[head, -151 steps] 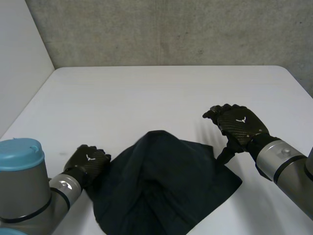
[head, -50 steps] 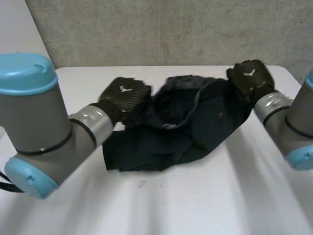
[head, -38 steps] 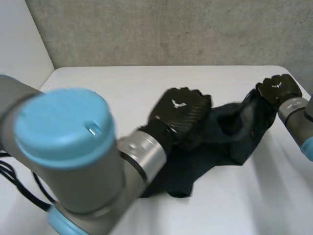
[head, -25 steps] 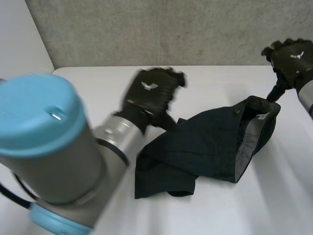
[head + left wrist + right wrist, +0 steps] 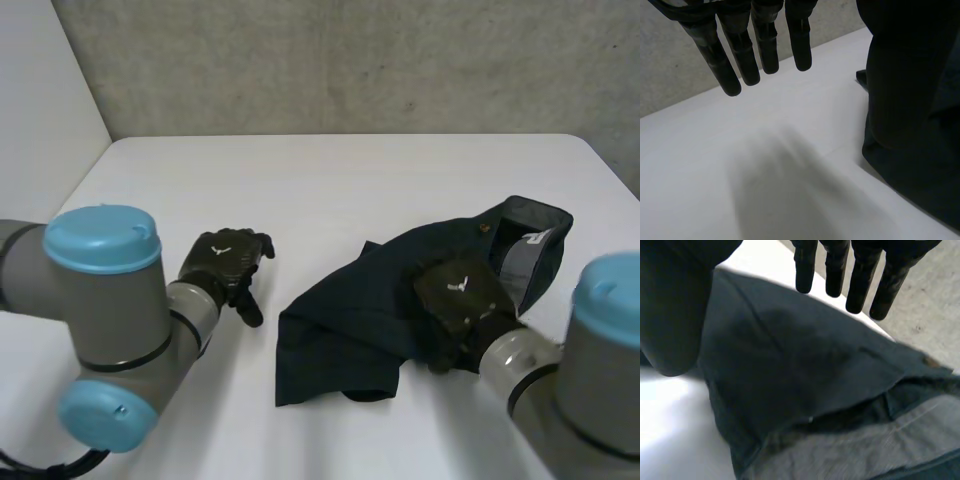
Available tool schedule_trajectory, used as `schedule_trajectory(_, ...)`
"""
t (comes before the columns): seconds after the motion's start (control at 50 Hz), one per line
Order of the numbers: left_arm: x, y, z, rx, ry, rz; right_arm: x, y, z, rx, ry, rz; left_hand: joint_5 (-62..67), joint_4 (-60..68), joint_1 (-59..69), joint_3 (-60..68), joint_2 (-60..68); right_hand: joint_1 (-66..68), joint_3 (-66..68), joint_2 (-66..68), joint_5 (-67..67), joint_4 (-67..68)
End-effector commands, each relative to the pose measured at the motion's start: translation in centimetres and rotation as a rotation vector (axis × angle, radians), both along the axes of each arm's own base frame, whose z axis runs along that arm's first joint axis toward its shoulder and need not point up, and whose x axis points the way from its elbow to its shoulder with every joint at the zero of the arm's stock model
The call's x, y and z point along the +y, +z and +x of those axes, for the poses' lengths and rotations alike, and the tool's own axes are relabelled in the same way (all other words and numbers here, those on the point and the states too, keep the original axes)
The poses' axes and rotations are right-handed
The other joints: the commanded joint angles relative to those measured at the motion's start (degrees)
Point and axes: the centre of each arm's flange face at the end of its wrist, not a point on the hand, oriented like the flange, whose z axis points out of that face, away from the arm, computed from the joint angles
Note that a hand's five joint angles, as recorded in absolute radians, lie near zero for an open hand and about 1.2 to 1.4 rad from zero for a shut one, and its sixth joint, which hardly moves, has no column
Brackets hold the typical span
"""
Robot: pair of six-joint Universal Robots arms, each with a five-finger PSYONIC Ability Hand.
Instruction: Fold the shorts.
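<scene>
Currently the dark navy cloth shorts (image 5: 370, 300) lie rumpled right of centre on the white desk (image 5: 300, 190). The right robot hand (image 5: 455, 300) hangs over their middle, fingers straight, holding nothing. The left robot hand (image 5: 225, 265), equally open and empty, is near their edge. Folding now would likely trap creases, and a one-sided grab could drag the cloth askew.
</scene>
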Motion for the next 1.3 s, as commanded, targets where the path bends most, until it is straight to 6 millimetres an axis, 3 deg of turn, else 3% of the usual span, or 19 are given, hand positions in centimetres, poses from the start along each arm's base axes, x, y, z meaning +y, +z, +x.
schedule_trajectory(0.02,-1.3,-0.9,-1.2,0.053,0.000,0.040,-2.3,-4.2,0.0,0.105,-0.053,-0.114,3.1,3.0,1.5,2.2,2.5,37.2,34.0,33.9,34.1,34.8)
schedule_trajectory(0.04,-1.3,-1.0,-1.2,0.059,0.003,0.048,-3.1,-4.1,-0.3,0.119,-0.092,-0.142,3.1,3.0,1.5,2.2,2.5,59.0,55.7,55.7,55.8,56.6)
schedule_trajectory(0.06,-1.2,-1.2,-1.1,0.064,0.006,0.068,-3.3,-3.8,-0.4,0.124,-0.107,-0.157,2.6,2.5,1.0,1.7,2.0,65.4,62.2,62.2,62.3,63.1)
schedule_trajectory(0.18,-0.9,-1.8,-1.4,0.080,-0.020,0.112,-3.8,-1.2,0.0,0.110,-0.108,-0.246,2.6,2.5,1.0,1.7,2.0,65.5,62.3,62.2,62.4,63.1)
schedule_trajectory(0.36,-0.2,-3.3,-4.0,0.127,-0.122,0.200,-1.2,7.9,0.1,-0.003,0.003,-0.379,2.9,2.8,1.3,2.0,2.4,65.5,62.3,62.2,62.4,63.1)
schedule_trajectory(0.5,0.8,-2.8,-5.0,0.176,-0.156,0.369,-1.0,10.7,-0.4,0.006,-0.002,-0.436,9.3,9.2,7.7,8.4,8.8,65.5,62.3,62.2,62.4,63.1)
schedule_trajectory(0.56,1.3,-2.0,-4.7,0.166,-0.161,0.417,-1.3,10.9,-0.3,0.031,0.003,-0.451,29.7,29.6,28.1,28.8,29.2,65.5,62.3,62.2,62.4,63.1)
schedule_trajectory(0.6,0.6,-0.2,-4.2,0.182,-0.133,0.365,-1.5,11.0,-0.4,0.052,-0.002,-0.460,56.9,56.8,55.3,56.0,56.4,65.5,62.3,62.2,62.4,63.1)
schedule_trajectory(0.66,-0.6,1.4,-3.1,0.188,-0.068,0.312,-1.8,11.6,-0.7,0.064,-0.017,-0.485,57.0,56.9,55.5,56.1,56.5,65.5,62.3,62.2,62.4,63.1)
schedule_trajectory(0.74,-1.6,6.3,-1.5,0.202,0.013,0.146,-2.5,14.2,-0.5,0.039,-0.034,-0.557,57.0,56.9,55.5,56.1,56.5,65.5,62.3,62.2,62.4,63.1)
schedule_trajectory(0.76,-1.3,9.6,-0.8,0.217,0.015,0.043,-2.6,15.7,-0.5,0.023,-0.039,-0.588,57.0,56.9,55.5,56.1,56.5,65.5,62.3,62.2,62.4,63.1)
schedule_trajectory(0.8,-0.7,12.7,-0.3,0.218,-0.006,-0.059,-2.6,17.2,-0.5,0.009,-0.044,-0.615,57.0,56.9,55.5,56.1,56.5,65.5,62.3,62.2,62.4,63.1)
schedule_trajectory(0.82,0.4,16.0,0.2,0.206,-0.033,-0.174,-2.5,19.0,-0.5,-0.005,-0.048,-0.642,57.0,56.9,55.5,56.1,56.5,65.5,62.3,62.2,62.4,63.1)
schedule_trajectory(0.88,2.1,19.9,0.6,0.175,-0.066,-0.324,-2.1,21.5,-0.6,-0.028,-0.050,-0.663,57.0,56.9,55.5,56.1,56.5,65.5,62.3,62.2,62.4,63.1)
schedule_trajectory(0.9,3.3,22.2,1.1,0.159,-0.074,-0.416,-1.8,23.1,-0.7,-0.039,-0.051,-0.675,57.0,56.9,55.5,56.1,56.5,65.5,62.3,62.2,62.4,63.1)
schedule_trajectory(1.0,6.0,26.5,2.5,0.170,-0.071,-0.567,-0.9,26.0,-1.2,-0.037,-0.051,-0.672,57.0,56.9,55.5,56.1,56.5,65.5,62.3,62.2,62.4,63.1)
schedule_trajectory(1.1,5.9,25.7,2.4,0.126,-0.064,-0.529,-1.8,24.5,-0.8,0.027,-0.031,-0.555,57.0,56.9,55.5,56.1,56.5,65.5,62.3,62.2,62.4,63.1)
schedule_trajectory(1.24,1.3,17.7,-0.4,-0.081,-0.093,-0.345,-4.8,18.9,1.4,0.092,0.012,-0.373,57.0,56.9,55.5,56.1,56.5,65.5,62.3,62.2,62.4,63.1)
schedule_trajectory(1.3,-1.1,14.4,-1.3,-0.153,-0.088,-0.295,-6.9,15.4,2.4,0.100,0.011,-0.275,57.0,56.9,55.5,56.1,56.5,65.5,62.3,62.2,62.4,63.1)
